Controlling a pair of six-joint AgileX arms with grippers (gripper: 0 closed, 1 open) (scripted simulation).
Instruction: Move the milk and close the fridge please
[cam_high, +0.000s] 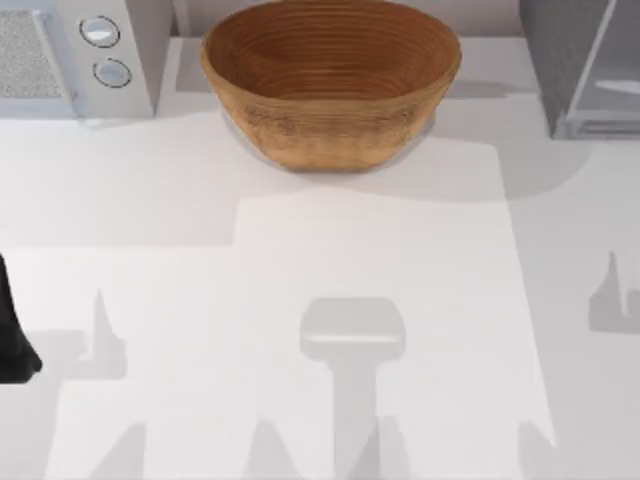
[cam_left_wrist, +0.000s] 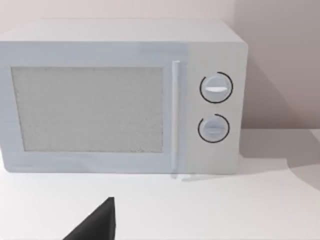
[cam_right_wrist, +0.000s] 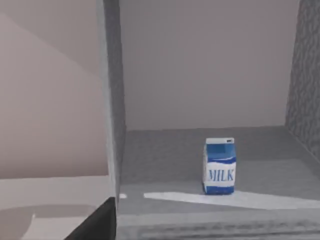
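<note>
The milk (cam_right_wrist: 220, 166) stands upright on the floor of the fridge (cam_right_wrist: 200, 150), a small white carton with a blue top and "MILK" in blue. The fridge is open toward the right wrist camera, and its dark speckled wall (cam_right_wrist: 306, 90) shows beside the carton. In the top view the fridge (cam_high: 560, 60) sits at the table's back right with its pale door panel (cam_high: 612, 80). A dark part of my right gripper (cam_right_wrist: 97, 225) shows in front of the fridge, well short of the milk. My left gripper (cam_left_wrist: 95, 225) is by the table's left edge (cam_high: 12, 340), facing the white appliance.
A large woven bowl (cam_high: 330, 80) stands at the back middle of the table. A white appliance with two round knobs (cam_high: 80, 50) (cam_left_wrist: 120, 95) fills the back left corner. The white tabletop (cam_high: 320, 300) stretches out in front of them.
</note>
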